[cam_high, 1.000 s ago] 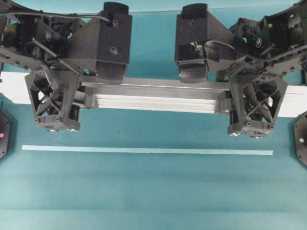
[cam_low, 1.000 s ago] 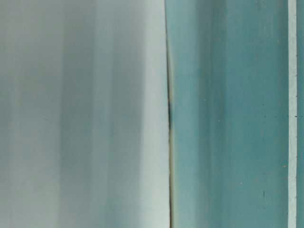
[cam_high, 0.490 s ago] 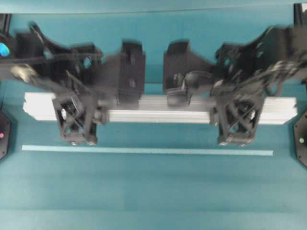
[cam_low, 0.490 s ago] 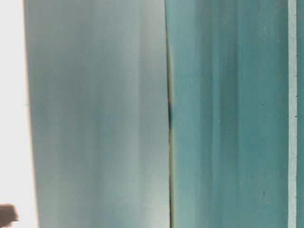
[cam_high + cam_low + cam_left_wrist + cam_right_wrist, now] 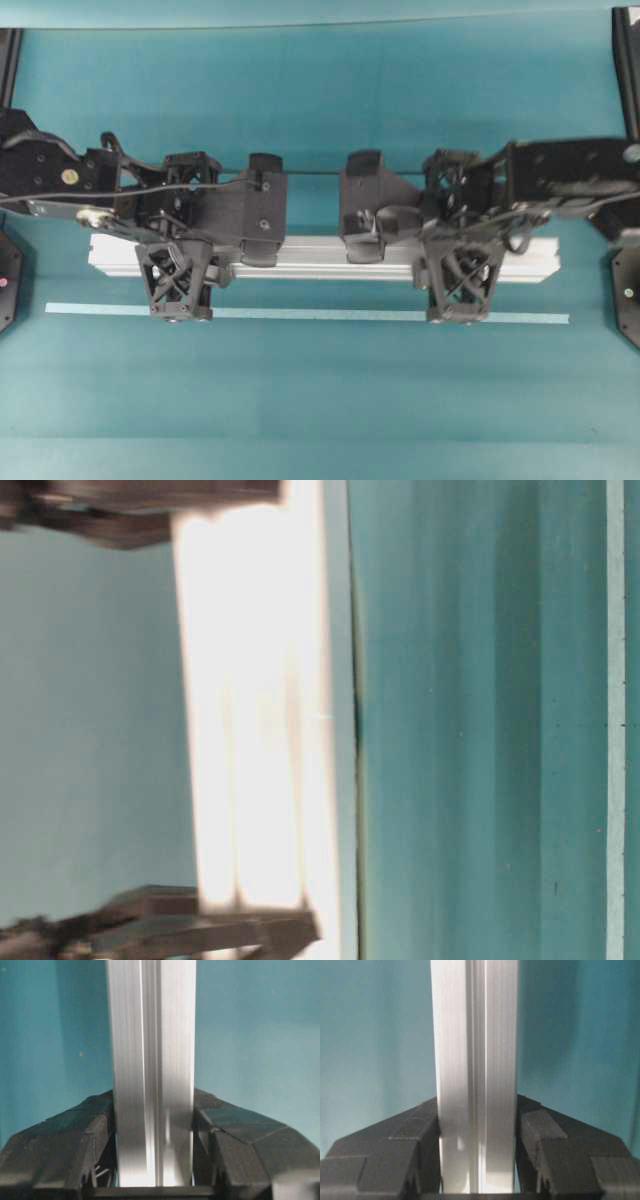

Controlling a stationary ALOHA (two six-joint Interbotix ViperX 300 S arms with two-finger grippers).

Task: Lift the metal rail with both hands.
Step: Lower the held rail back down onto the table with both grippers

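The metal rail (image 5: 320,262), a long grooved silver bar, lies crosswise in the overhead view, just behind the pale strip. My left gripper (image 5: 178,264) is shut on it near its left end and my right gripper (image 5: 462,266) is shut on it near its right end. In the left wrist view the rail (image 5: 152,1050) runs up between the black fingers (image 5: 95,1125), and the left gripper (image 5: 152,1107) presses both its sides. The right wrist view shows the same: the right gripper (image 5: 476,1112) clamps the rail (image 5: 475,1045). At table level the rail (image 5: 260,730) is a bright, blurred band.
A thin pale-teal strip (image 5: 300,314) lies on the teal table in front of the rail, also seen as the strip (image 5: 615,720) at table level. Dark round bases sit at the left edge (image 5: 6,282) and right edge (image 5: 628,292). Both arms stretch in from the sides.
Both arms and the rail have dropped away from the overhead camera, so they look smaller and sit closer to the strip. The rail has come into the table-level view. Both grips are unchanged.
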